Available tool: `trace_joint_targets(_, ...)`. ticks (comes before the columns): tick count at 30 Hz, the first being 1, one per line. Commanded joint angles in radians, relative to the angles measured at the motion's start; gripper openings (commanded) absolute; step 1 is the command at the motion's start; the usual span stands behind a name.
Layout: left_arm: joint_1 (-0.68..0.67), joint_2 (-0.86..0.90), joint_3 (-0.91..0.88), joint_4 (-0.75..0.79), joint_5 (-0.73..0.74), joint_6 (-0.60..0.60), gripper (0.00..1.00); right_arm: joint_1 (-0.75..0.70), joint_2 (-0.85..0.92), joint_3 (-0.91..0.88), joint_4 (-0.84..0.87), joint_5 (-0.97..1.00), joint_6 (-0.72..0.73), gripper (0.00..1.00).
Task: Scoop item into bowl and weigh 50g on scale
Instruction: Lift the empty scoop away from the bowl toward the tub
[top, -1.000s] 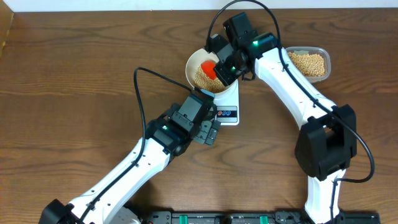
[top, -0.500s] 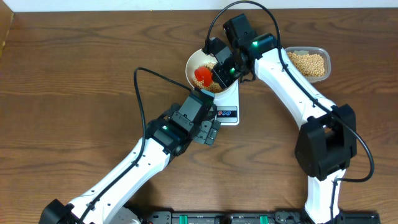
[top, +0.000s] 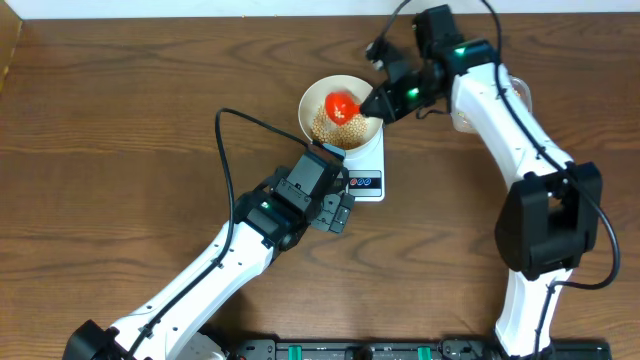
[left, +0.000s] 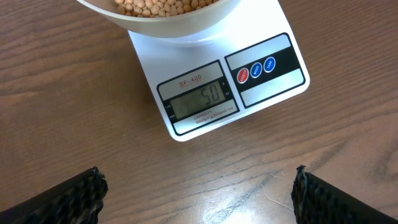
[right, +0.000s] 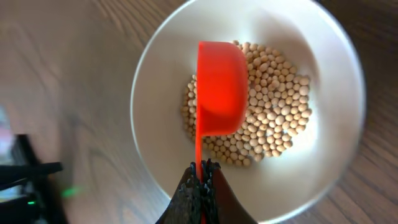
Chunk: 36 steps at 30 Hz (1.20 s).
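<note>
Red scoop (top: 340, 104) hangs over the off-white bowl (top: 310, 95) at upper centre of the overhead view, with the bowl on the white scale (top: 368, 178). Left wrist: left gripper (left: 199, 199) spread wide, display reads 50. Right wrist: right gripper (right: 200, 186) pinches the scoop handle at bottom centre; beans (right: 273, 124) lie in the bowl.

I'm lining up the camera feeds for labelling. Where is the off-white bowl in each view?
Overhead: bowl upper centre, on the scale.
Left wrist: only its lower wall, at the top edge.
Right wrist: fills most of the frame, under the red scoop.
Shared landmark: the beans inside it.
</note>
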<state>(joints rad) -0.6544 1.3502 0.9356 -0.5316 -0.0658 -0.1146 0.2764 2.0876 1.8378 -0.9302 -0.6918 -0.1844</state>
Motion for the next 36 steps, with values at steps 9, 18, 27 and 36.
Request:
trace_joint_targets(9,0.003,0.002,0.002,-0.002,-0.002,0.009,0.97,-0.062,-0.013,-0.005,-0.002,-0.206,-0.015,0.01)
trace_joint_targets(18,0.003,0.002,0.001,-0.002,-0.002,0.009,0.97,-0.094,-0.102,-0.005,-0.002,-0.205,-0.015,0.01)
trace_joint_targets(27,0.003,0.002,0.001,-0.002,-0.002,0.009,0.97,-0.117,-0.179,-0.005,-0.007,-0.205,-0.014,0.01)
trace_joint_targets(36,0.003,0.002,0.001,-0.002,-0.002,0.009,0.97,-0.174,-0.186,-0.005,-0.06,-0.206,-0.015,0.01)
